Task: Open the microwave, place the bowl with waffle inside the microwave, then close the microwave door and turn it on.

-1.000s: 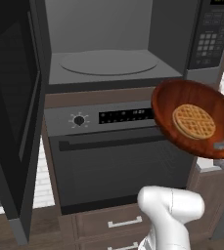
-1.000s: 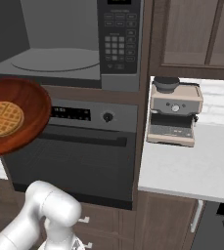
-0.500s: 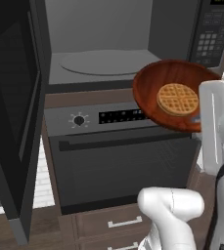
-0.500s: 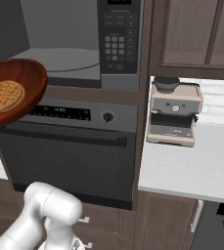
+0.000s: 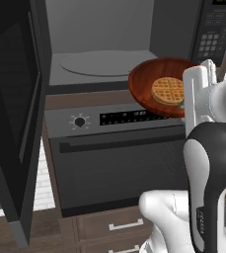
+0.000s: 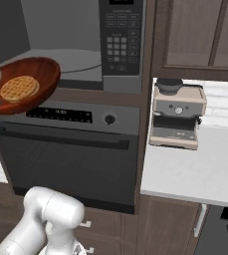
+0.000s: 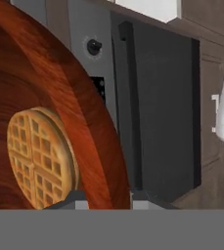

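Our claw (image 7: 103,195) clenched on the near rim of the bowl (image 5: 149,86), waffle (image 5: 168,90) inside, bowl held tilted just before the microwave (image 5: 104,44) cavity's right front edge, microwave door (image 5: 16,118) swung wide left, turntable (image 5: 102,63) bare, oven (image 5: 119,158) below.

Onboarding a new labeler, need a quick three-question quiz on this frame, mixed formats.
1. True or false: the microwave door stands open.
2. Where is the waffle? A) on the turntable B) in the bowl C) on the counter
3. Fill in: the bowl, gripped by its rim in the jaws, hangs in front of the oven, not yet inside the ____.

Key: 1 true; 2 B; 3 microwave.
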